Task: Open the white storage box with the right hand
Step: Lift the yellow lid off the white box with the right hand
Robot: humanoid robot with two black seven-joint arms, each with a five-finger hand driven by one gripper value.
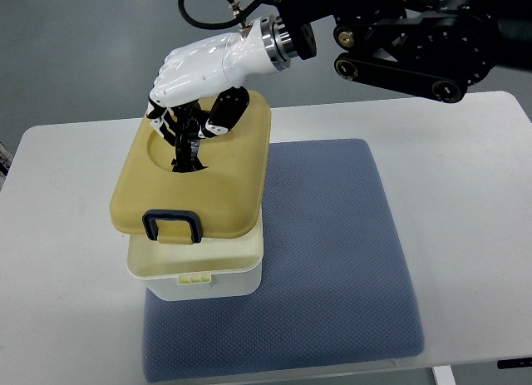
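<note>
Right hand (195, 90): being reached in from the upper right edge over the far end of the lid; its fingers (184, 140) are being curled down into the round recess in the lid's top; the lid is being gripped there.
Lid (195, 173): tan, with a dark blue latch (172, 226) at its near edge; being held tilted and shifted off the base, not seated.
White storage box (197, 267): being supported on the left part of the blue mat (324, 260).
Mat: being carried by the white table (58, 235).
</note>
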